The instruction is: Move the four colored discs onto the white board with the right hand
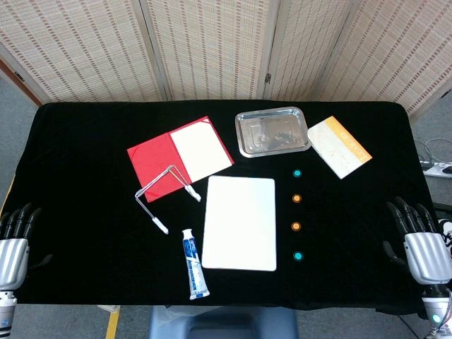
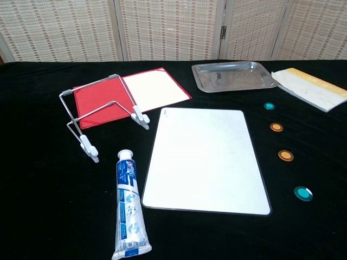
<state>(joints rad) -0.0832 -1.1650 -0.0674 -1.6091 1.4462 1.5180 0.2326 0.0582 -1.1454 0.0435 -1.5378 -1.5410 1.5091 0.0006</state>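
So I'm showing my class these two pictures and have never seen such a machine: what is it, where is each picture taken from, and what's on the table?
It is a two-armed robot with finger hands. One picture looks down from its head, the other looks out from its chest. In the head view the left hand and right hand wait at the table's near corners, open, holding nothing. On the black table lie a white board, four colored discs in a row to its right (two teal, two orange), a toothpaste tube, a wire stand, a red folder, a metal tray and a booklet. No disc is on the board yet.
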